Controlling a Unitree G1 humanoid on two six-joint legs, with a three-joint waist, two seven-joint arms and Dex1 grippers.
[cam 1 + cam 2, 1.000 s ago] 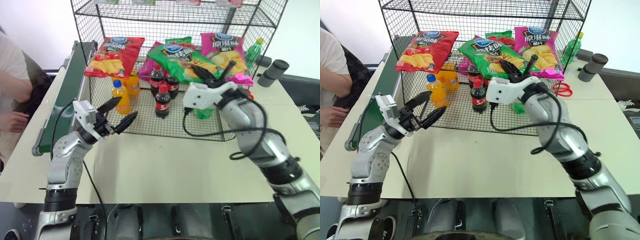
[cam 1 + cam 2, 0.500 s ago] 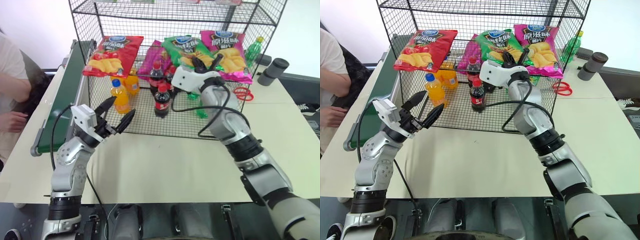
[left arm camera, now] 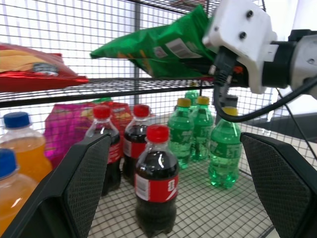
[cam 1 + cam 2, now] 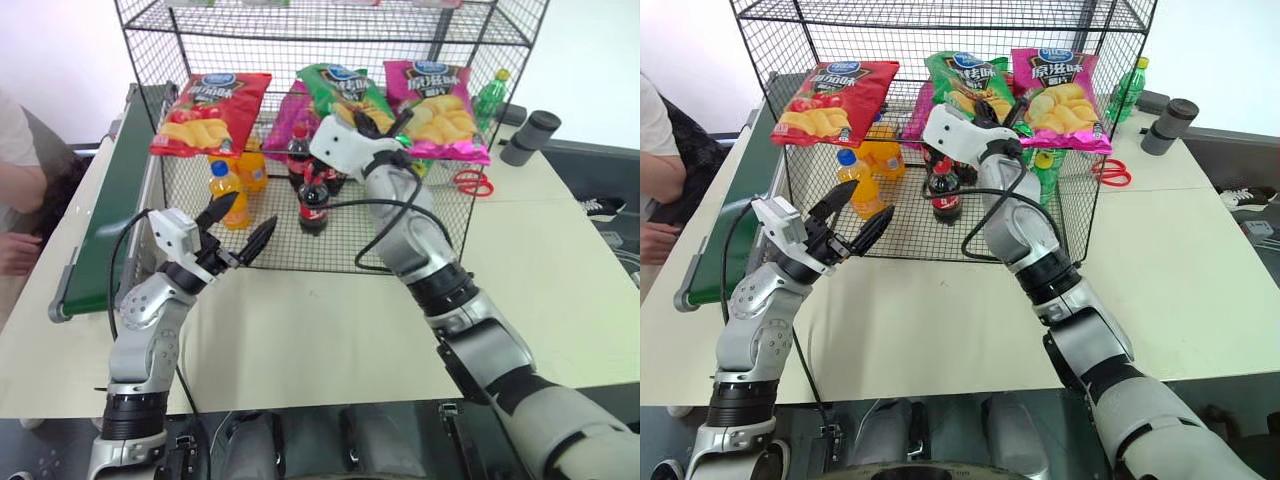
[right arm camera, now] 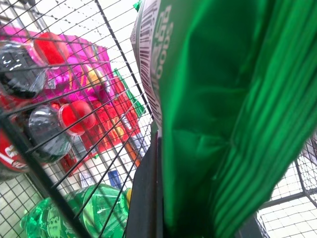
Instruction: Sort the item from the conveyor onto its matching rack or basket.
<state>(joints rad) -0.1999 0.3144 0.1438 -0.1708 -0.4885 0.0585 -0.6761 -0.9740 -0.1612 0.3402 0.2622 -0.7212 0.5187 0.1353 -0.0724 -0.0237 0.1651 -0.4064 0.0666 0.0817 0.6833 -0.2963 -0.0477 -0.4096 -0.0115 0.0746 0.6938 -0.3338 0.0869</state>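
Note:
The item, a glossy green crisp bag [image 4: 338, 85], lies tilted on the middle tier of the black wire rack [image 4: 330, 30], between a red bag and a magenta bag. My right gripper [image 4: 378, 122] reaches into the rack from the front and is shut on the bag's lower edge; the green foil [image 5: 223, 114] fills the space between its fingers. My left gripper [image 4: 240, 222] hovers open and empty in front of the rack's lower left corner. The dark green conveyor [image 4: 110, 220] runs along the table's left side with nothing on the stretch I see.
A red crisp bag [image 4: 205, 110] and a magenta crisp bag [image 4: 435, 95] share the tier. Below stand orange bottles [image 4: 225, 190], cola bottles [image 4: 313, 205] and green bottles [image 3: 223, 158]. Red scissors [image 4: 470, 180] and a black cylinder [image 4: 525, 135] lie right of the rack. A person's arm [image 4: 15, 190] is at far left.
My right arm has carried the green bag deeper into the rack, on the tier between the red and magenta bags. The left gripper has stayed put; the view has shifted.

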